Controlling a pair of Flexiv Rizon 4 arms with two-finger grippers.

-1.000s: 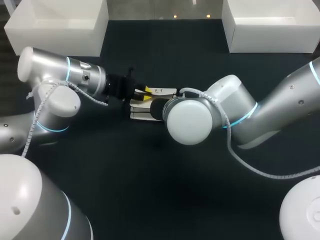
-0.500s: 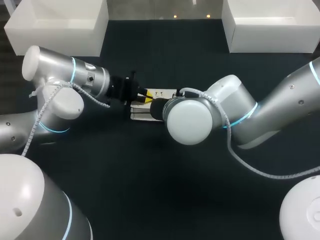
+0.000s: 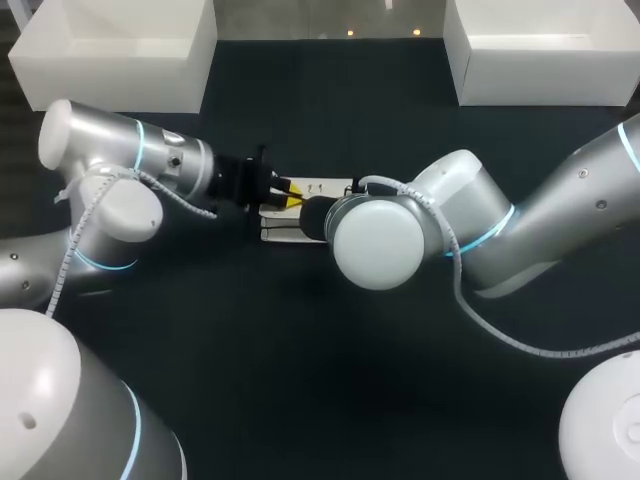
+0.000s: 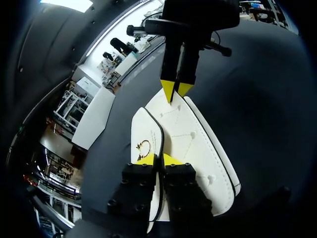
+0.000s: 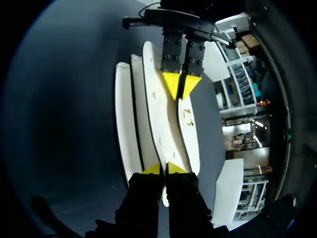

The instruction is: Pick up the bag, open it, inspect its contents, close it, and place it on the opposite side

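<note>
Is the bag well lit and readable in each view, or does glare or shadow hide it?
Head view: the bag is evenly lit but largely hidden by the right arm, whose shell shows soft highlights. Left wrist view: bag bright against the dark table, stitching readable. Right wrist view: likewise, no glare.

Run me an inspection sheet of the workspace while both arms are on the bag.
Surface: dark table, no spills or marks seen.
Job's things: white bag lying flat mid-table, its layers spread apart; gold ring clasp showing on the flap.
Clutter: white bin at the far left corner, a second bin at the far right; nothing else seen.
Grippers: left gripper has its jaws pinched on the flap's edge; right gripper has its jaws pinched on a layer at the opposite end.
Cables: left arm's cable and right arm's cable hang along the arms, apart from the bag.
Surroundings: nothing seen reaching over the table.
</note>
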